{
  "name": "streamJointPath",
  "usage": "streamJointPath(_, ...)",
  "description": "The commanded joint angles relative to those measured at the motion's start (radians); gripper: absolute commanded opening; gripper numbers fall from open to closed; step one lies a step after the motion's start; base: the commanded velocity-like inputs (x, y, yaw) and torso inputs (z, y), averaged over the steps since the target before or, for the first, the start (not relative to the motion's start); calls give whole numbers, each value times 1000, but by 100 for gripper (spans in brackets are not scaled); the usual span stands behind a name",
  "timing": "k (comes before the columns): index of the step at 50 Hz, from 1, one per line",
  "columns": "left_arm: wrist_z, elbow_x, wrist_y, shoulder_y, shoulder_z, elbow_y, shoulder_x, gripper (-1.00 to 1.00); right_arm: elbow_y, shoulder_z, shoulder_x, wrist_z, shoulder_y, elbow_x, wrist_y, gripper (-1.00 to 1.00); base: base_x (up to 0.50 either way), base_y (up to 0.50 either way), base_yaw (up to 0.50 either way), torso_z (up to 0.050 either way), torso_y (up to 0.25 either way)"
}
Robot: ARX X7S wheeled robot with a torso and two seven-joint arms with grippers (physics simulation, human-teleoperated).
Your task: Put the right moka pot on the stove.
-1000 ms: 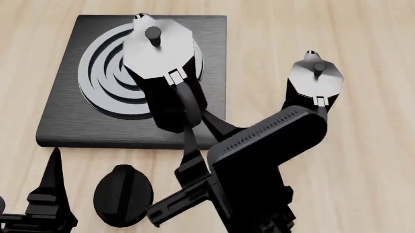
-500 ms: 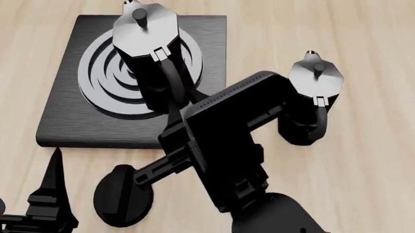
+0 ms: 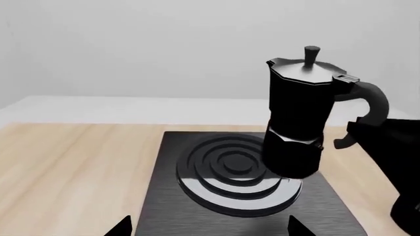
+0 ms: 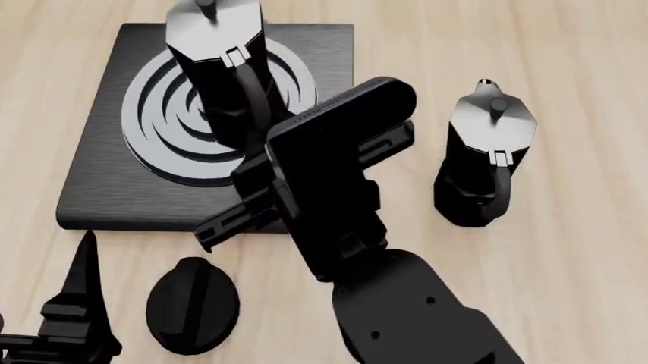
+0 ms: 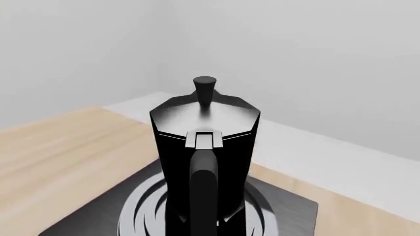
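Note:
The right moka pot [image 4: 215, 53], black and faceted with a grey-sheened lid, hangs slightly tilted over the stove [image 4: 102, 186], above the right part of its raised rings. My right gripper [image 4: 255, 121] is shut on the pot's curved handle. The right wrist view shows that pot [image 5: 203, 142] dead ahead, with the right gripper [image 5: 203, 223] clamped on its handle and the stove [image 5: 85, 221] beneath. From the left wrist view, the pot [image 3: 298, 123] stands just over the stove [image 3: 167, 206]; whether its base touches is unclear. My left gripper [image 3: 210, 231] is open and holds nothing, near the stove's front edge.
The other moka pot [image 4: 484, 152] stands upright on the wooden table, to the right of the stove. A round black knob [image 4: 193, 303] lies in front of the stove, beside my left gripper [image 4: 61, 303]. My right arm [image 4: 405, 318] crosses the lower middle.
My right arm has carried the pot leftward and farther away across the stove, closer to the rings' centre. The left gripper, the knob and the other pot have not moved.

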Motion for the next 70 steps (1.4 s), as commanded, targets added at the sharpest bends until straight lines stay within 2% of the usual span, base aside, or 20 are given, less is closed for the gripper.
streamJointPath(1,1,-4,4,0,3,0,-2,100,153,-16,-54,-43,47,-53,-126,-100,0,0,0,0,10)
streamJointPath(34,2,13,25,7,17,9,-14,100,541,-65,-191,-68,175,-93,-334,-100,0,0,0,0,1)
streamJointPath(43,0,3,23,5,14,21,-19,100,732,-96,-234,-63,238,-72,-429,-100,0,0,0,1,1)
streamJointPath(52,4,-1,38,13,9,24,-22,100,937,-275,-239,-11,331,84,-565,-100,0,0,0,0,1)
streamJointPath(70,7,-3,57,20,8,21,-24,100,1170,-818,-240,46,437,591,-770,-100,0,0,0,0,1)
